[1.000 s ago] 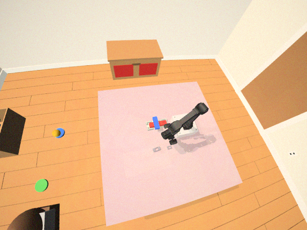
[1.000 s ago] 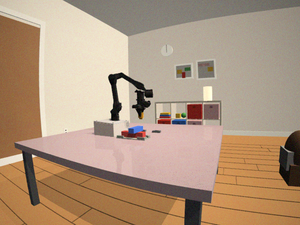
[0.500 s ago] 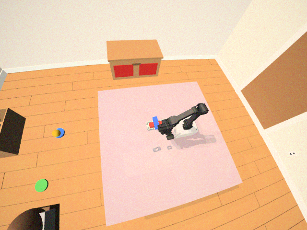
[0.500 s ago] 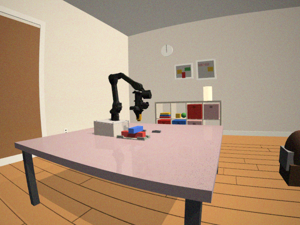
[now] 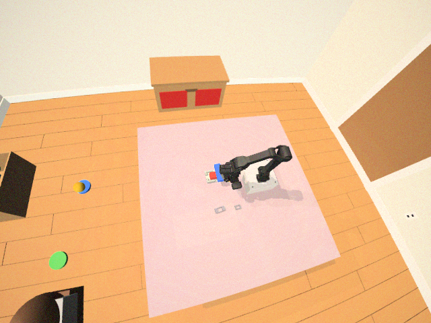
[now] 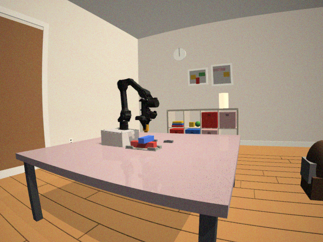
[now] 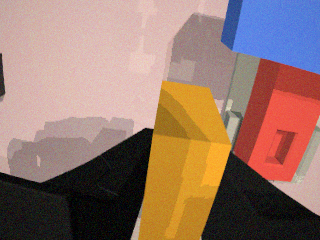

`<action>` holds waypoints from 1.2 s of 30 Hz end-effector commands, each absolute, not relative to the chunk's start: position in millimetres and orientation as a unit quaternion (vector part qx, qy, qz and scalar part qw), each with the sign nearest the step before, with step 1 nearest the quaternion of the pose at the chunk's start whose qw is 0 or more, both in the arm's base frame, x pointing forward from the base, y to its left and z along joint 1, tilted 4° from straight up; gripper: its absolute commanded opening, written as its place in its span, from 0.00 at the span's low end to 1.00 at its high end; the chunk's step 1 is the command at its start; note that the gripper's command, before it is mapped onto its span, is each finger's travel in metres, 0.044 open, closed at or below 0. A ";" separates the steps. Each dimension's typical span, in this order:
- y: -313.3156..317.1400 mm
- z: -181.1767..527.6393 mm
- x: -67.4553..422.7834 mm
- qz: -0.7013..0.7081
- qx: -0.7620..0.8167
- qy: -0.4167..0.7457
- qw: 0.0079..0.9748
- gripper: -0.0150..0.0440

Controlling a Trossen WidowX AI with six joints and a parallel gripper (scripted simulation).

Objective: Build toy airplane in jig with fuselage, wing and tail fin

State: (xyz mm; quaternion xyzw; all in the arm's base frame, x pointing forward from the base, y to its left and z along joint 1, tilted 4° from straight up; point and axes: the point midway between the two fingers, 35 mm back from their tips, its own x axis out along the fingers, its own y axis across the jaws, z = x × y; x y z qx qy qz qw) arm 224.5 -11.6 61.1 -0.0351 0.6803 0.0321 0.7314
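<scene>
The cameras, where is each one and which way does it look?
Top: high above, looking down at the pink table and the whole black arm.
Exterior: off beyond a table corner, looking level across at the arm and its pincer.
Wrist: on the arm, looking down past the pincer's dark fingers clamped on the yellow tail fin.
All three show the blue wing on the red fuselage.

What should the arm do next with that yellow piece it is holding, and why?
Probably carry it a little further sideways, over the open socket in the red fuselage, then lower it. The gripper is shut on the yellow tail fin, which hangs above the table beside the jig rather than over it. The blue wing already sits across the fuselage, so the fin looks like the last part.
</scene>
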 end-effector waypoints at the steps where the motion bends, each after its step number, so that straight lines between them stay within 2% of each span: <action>1: -22.4 58.5 223.7 0.033 -0.033 0.680 0.732 0.25; 28: -100.8 42.5 197.6 0.023 -0.027 0.676 0.736 0.25; 31: -100.7 42.6 197.6 0.023 -0.027 0.676 0.736 0.36; 36: -100.7 42.6 197.6 0.023 -0.027 0.676 0.736 0.36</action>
